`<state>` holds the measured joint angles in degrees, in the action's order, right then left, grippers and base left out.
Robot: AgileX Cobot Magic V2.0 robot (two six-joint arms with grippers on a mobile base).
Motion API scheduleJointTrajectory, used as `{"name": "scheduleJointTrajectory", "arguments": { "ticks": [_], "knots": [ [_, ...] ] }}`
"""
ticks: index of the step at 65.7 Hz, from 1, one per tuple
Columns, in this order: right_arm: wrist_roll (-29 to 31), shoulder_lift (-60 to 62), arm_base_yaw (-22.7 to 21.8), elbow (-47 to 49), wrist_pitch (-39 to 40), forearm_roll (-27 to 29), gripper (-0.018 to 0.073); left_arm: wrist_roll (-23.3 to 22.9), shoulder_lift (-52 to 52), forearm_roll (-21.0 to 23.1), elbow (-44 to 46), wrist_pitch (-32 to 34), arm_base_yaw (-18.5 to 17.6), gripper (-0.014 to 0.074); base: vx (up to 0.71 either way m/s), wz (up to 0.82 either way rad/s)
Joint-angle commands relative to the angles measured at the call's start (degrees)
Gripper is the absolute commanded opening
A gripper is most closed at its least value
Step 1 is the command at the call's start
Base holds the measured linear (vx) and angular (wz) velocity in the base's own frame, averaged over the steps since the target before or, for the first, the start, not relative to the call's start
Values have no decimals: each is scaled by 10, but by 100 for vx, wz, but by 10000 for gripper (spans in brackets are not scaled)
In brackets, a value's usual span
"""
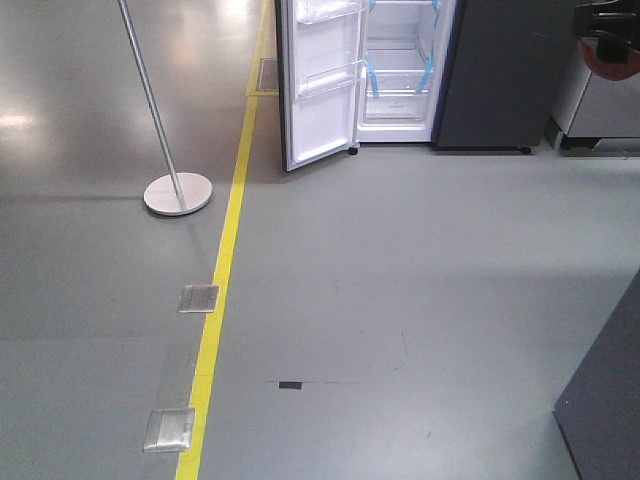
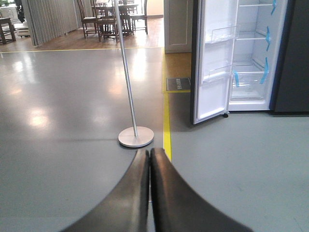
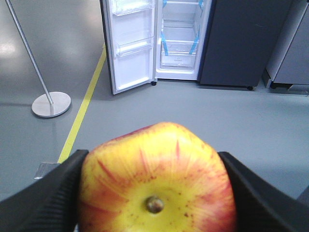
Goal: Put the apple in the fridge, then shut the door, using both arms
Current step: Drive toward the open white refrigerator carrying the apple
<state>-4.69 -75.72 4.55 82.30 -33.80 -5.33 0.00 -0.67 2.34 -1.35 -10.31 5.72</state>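
The apple [image 3: 157, 179], stem facing away from the fridge [image 3: 179, 48], sits clamped between right fingers [image 3: 43, 203]; left fingers [image 2: 128, 198] pressed together, empty

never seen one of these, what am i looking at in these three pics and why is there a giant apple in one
It is a two-armed robot on a mobile base; each picture comes from one of its cameras. The first looks forward from the body: grey floor, a yellow line, a pole stand, and a fridge with its door swung open. The other two sit on the wrists, looking out along each claw. The left claw is shut and empty. The right claw grips an apple, which looks huge only because it is right at the lens.
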Motion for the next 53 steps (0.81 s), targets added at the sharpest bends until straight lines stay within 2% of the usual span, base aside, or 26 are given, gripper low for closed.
{"name": "scheduleJointTrajectory", "arguments": {
  "ticks": [1,53],
  "knots": [
    [3,17,0,17,46,-5,165,0,-7,5,10,41,-1,-6,18,1],
    [3,17,0,17,46,-5,165,0,-7,5,10,41,-1,-6,20,1]
  ]
}}
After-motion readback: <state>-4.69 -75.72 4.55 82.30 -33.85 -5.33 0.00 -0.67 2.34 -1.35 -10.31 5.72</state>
